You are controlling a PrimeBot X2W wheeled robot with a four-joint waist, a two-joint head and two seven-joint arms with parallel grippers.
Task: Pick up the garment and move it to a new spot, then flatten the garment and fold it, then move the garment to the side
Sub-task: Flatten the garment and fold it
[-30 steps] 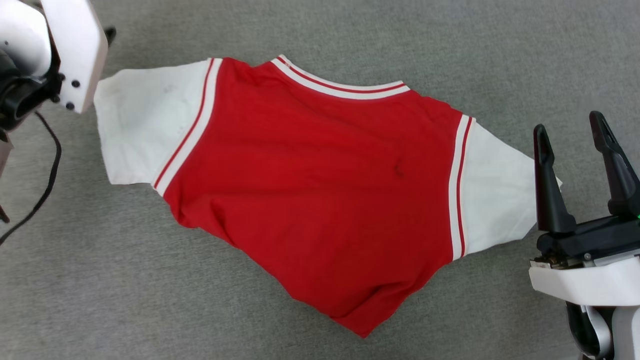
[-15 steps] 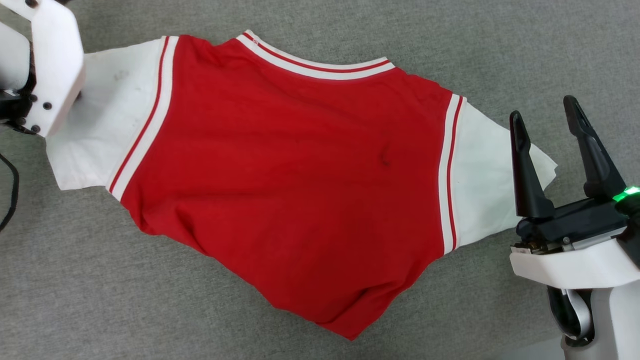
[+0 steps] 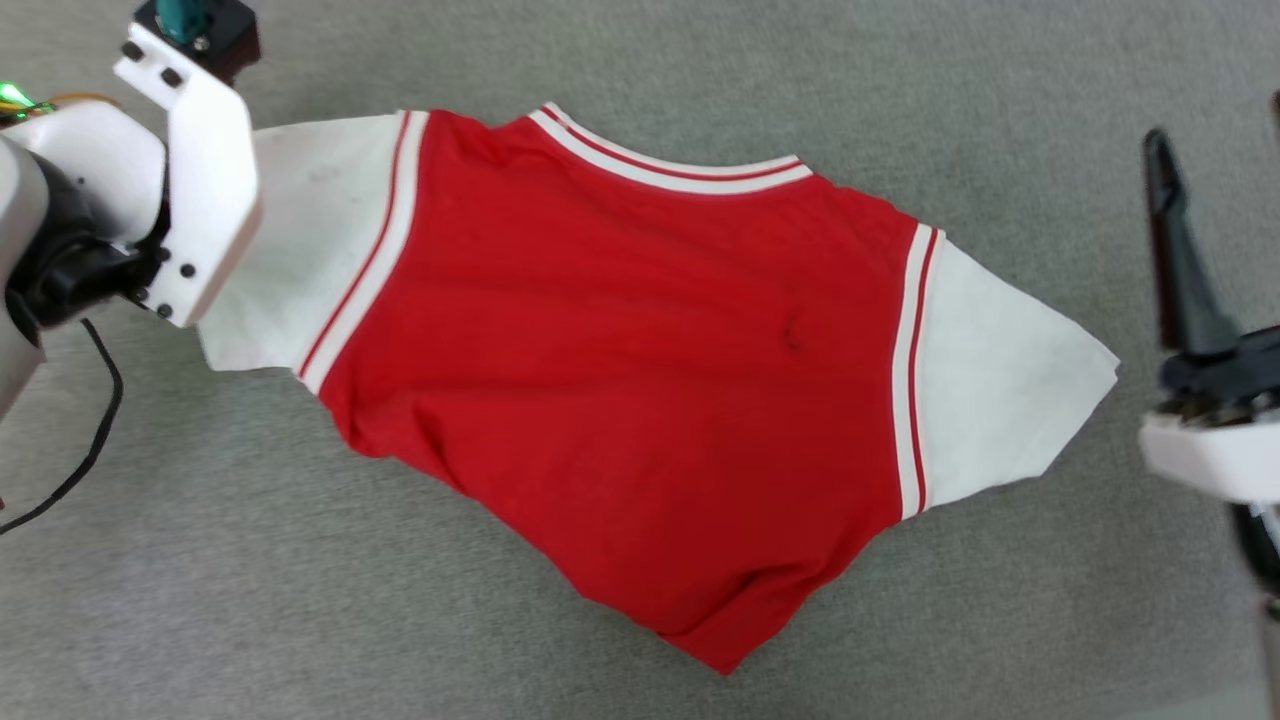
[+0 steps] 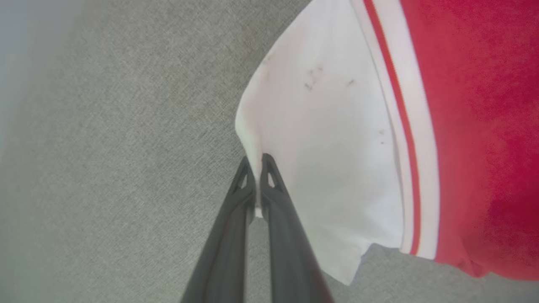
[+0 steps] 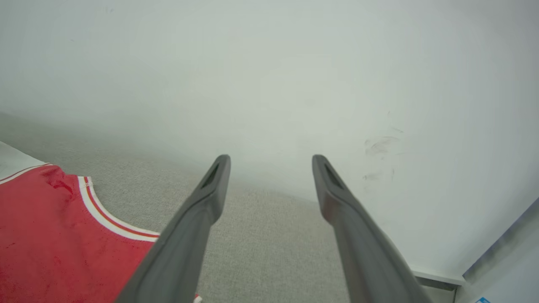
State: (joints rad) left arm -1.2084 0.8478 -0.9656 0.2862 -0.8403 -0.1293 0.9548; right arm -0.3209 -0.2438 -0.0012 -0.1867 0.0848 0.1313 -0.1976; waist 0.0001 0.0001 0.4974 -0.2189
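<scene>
The garment (image 3: 640, 380), a red T-shirt with white sleeves and striped trim, lies spread on a grey fabric surface (image 3: 250, 560). In the left wrist view my left gripper (image 4: 255, 162) is shut on the outer edge of one white sleeve (image 4: 337, 139). From the head, the left arm's white bracket (image 3: 200, 200) hides that sleeve's end and the fingers. My right gripper (image 5: 271, 162) is open and holds nothing; one of its dark fingers (image 3: 1178, 270) stands just right of the other sleeve's tip (image 3: 1090, 365), apart from it. The red body and collar (image 5: 50, 235) show at lower left of the right wrist view.
A pale wall (image 5: 269, 63) rises behind the surface beyond the collar side. A black cable (image 3: 95, 420) hangs beside the left arm at the left edge. Bare grey surface lies in front of the hem (image 3: 720, 650).
The left gripper has shut on the sleeve edge. The right gripper, earlier over the right sleeve's tip, now stands to its right. The head camera has shifted between frames.
</scene>
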